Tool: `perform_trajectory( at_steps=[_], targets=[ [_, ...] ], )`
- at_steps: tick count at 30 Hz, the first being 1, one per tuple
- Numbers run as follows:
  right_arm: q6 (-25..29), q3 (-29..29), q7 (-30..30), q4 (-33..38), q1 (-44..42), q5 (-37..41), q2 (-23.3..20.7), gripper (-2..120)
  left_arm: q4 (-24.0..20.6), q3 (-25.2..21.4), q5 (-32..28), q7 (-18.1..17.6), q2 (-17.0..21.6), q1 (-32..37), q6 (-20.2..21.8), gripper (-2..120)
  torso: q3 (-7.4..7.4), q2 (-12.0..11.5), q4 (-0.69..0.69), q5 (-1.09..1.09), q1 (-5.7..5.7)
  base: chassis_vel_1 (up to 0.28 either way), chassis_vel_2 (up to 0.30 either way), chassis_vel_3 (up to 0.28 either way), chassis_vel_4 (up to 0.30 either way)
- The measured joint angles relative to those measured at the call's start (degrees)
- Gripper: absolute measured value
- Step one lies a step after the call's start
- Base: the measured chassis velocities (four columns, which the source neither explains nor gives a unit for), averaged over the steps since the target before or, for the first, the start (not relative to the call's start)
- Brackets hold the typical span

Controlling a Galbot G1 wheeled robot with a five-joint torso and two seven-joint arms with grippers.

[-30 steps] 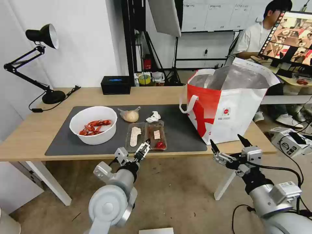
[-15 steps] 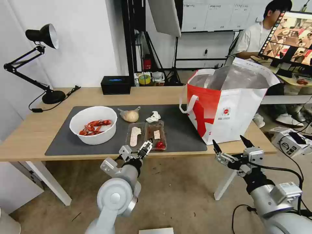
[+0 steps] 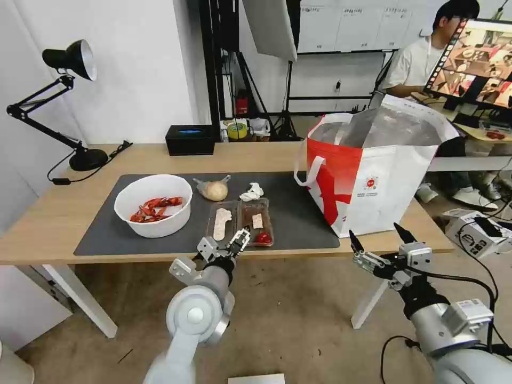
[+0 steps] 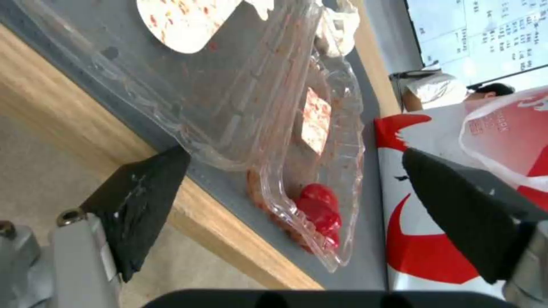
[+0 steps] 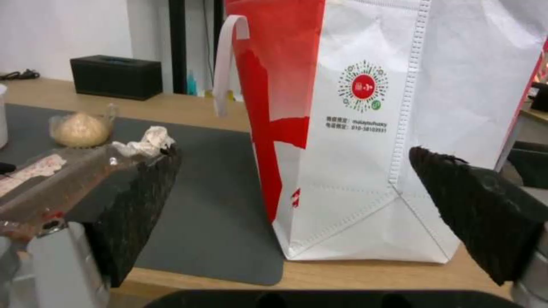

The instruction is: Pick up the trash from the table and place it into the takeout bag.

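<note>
The left claw [image 3: 228, 246] is held open at the near edge of the bench [image 3: 48, 224], nothing between its fingers, just short of the clear hinged tray [image 3: 241, 222]. In the left wrist view the tray's near corner [image 4: 274, 141] is seen between the two black fingertips, with a red scrap and a stained paper piece inside. The right claw [image 3: 380, 238] is open and empty, above bench height in front of the takeout bag [image 3: 373, 176]. The right wrist view shows the bag's printed logo and white strap. On the dark grey mat [image 3: 298, 213], the white bowl [image 3: 153, 205] of shells stands left of the tray; the small bag with tan lump [image 3: 213, 189] and the tissue [image 3: 252, 192] lie just behind it. A black desk lamp [image 3: 64, 101] and black box [image 3: 190, 138] stand at the far edge.
</note>
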Motion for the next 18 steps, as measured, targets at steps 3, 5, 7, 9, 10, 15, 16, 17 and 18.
perform_trajectory(
  at_steps=[3,5,7,9,10,15,16,17,18],
  targets=[
    [0.06,-0.01,-0.01,-0.04,-0.04,-0.03,-0.01,100,0.12,-0.12,-0.03,-0.04,-0.14,-0.02,-0.94,100,0.0,0.0,-0.01,-0.01,0.0,0.0,0.0,0.0,0.0],
    [0.08,-0.02,-0.02,-0.06,-0.07,-0.03,-0.01,100,0.14,-0.21,-0.03,-0.04,-0.17,-0.02,-1.2,100,0.0,0.0,-0.01,-0.01,0.0,0.0,0.0,0.0,0.0],
    [0.21,-0.05,-0.05,-0.09,-0.18,-0.13,0.05,100,0.08,-0.47,-0.03,-0.03,-0.24,0.06,-1.8,100,0.01,0.0,-0.01,-0.01,0.0,0.0,0.0,0.0,0.0],
    [0.24,-0.06,-0.05,-0.09,-0.2,-0.15,0.07,100,0.01,-0.52,-0.03,0.0,-0.25,0.14,-1.92,100,0.01,0.0,-0.01,-0.01,0.01,0.0,0.0,0.0,0.0],
    [0.3,-0.11,-0.08,-0.09,-0.28,-0.24,0.13,100,-0.22,-0.6,-0.02,0.03,-0.29,0.36,-2.15,100,0.01,-0.01,0.01,-0.01,0.01,0.0,0.0,0.0,0.0],
    [0.48,-0.21,-0.12,-0.09,-0.51,-0.57,0.44,100,-0.89,-0.91,-0.01,0.84,-0.55,0.77,-3.28,100,0.02,-0.01,0.01,-0.01,0.01,0.0,0.0,0.0,0.0],
    [0.48,-0.21,-0.12,-0.09,-0.51,-0.57,0.44,100,-0.89,-0.91,-0.01,0.84,-0.55,0.77,-3.28,100,0.02,-0.01,0.01,-0.01,0.01,0.0,0.0,0.0,0.0],
    [0.52,-0.22,-0.13,-0.07,-0.56,-0.64,0.49,100,-1.01,-1.0,-0.01,1.24,-0.61,0.85,-3.57,100,0.02,-0.01,0.01,-0.01,0.01,0.0,0.0,0.0,0.0],
    [0.72,-0.23,-0.18,-0.04,-0.75,-0.86,0.6,100,-1.39,-1.16,-0.05,2.48,-0.76,1.05,-4.45,100,0.02,-0.01,0.01,-0.01,0.01,0.0,0.0,0.0,0.0]
  ],
)
